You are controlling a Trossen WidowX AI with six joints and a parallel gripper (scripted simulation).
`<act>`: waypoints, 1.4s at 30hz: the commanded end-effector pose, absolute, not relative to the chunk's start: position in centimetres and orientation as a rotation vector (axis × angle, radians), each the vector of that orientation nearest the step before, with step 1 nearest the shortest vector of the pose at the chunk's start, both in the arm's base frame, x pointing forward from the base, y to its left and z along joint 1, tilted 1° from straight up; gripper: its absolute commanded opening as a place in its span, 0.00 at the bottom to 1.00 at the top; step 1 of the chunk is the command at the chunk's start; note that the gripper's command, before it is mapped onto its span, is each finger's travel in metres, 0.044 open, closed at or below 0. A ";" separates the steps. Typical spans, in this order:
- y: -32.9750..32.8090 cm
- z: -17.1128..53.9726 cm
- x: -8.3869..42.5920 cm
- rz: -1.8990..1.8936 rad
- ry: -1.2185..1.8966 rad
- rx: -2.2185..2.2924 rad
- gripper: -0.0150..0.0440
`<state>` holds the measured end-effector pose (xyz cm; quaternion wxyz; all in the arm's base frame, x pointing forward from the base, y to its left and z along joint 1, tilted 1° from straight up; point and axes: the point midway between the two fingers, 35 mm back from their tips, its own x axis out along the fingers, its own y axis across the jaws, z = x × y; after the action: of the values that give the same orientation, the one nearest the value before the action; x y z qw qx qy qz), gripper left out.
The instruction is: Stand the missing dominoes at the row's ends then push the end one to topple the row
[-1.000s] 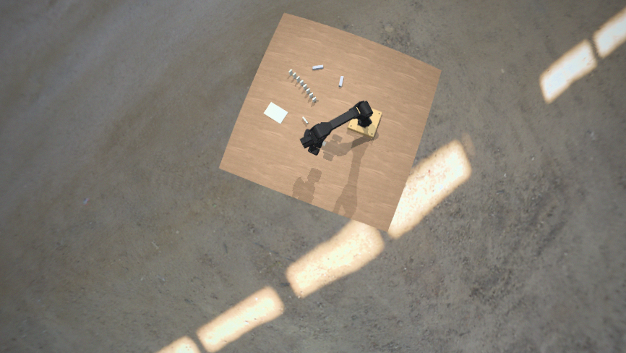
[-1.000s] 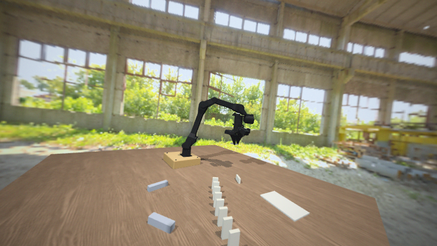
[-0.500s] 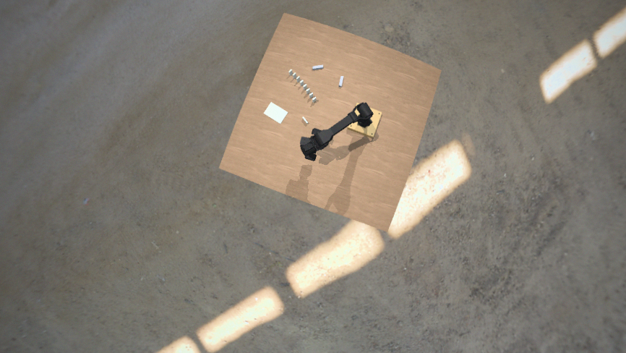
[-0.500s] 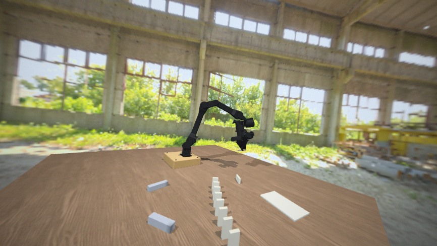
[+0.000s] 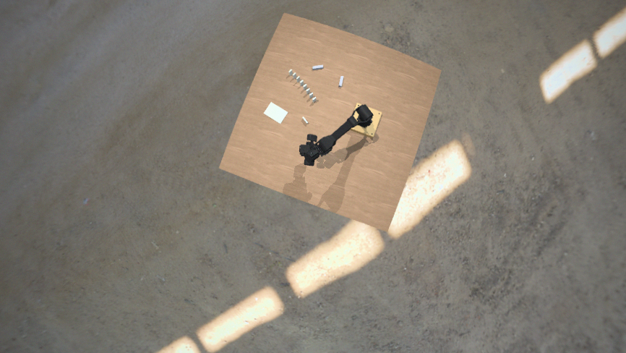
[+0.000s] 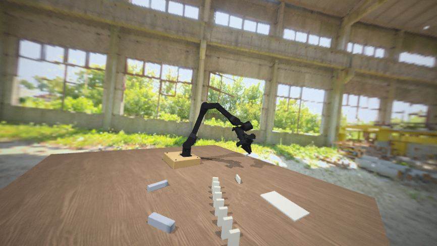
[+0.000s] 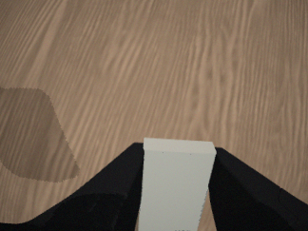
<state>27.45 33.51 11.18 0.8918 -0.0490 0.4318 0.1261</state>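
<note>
Several white dominoes (image 5: 305,86) (image 6: 222,215) stand upright in an evenly spaced diagonal row. My gripper (image 6: 249,152) (image 7: 177,156) is shut on a white domino (image 7: 176,189), gripped by its two side edges. It is tilted and held high above the table, well away from the row and beyond its robot-side end. In the top view the arm hides the fingertips. Another loose white domino (image 5: 304,120) (image 6: 238,179) rests apart from the row near that same end, seemingly on its long edge. The lower part of the held domino is out of the wrist view.
A flat white plate (image 5: 275,112) (image 6: 284,205) lies to one side of the row. Two grey-blue blocks lie on the other side, one nearer the base (image 5: 341,81) (image 6: 157,186) and one farther off (image 5: 317,67) (image 6: 161,222). The arm's yellow base block (image 5: 376,118) (image 6: 184,163) sits on the wooden table.
</note>
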 end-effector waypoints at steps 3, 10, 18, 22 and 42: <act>34.6 10.8 27.8 0.283 0.766 -0.127 0.44; 35.6 10.8 27.8 0.293 0.621 -0.141 0.44; 36.2 11.0 27.3 0.285 0.468 -0.143 0.44; 36.2 11.2 26.9 0.274 0.398 -0.140 0.44; 34.0 12.4 23.6 0.166 0.119 -0.076 0.44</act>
<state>24.13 34.68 12.35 0.9918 -0.0407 0.0752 0.0950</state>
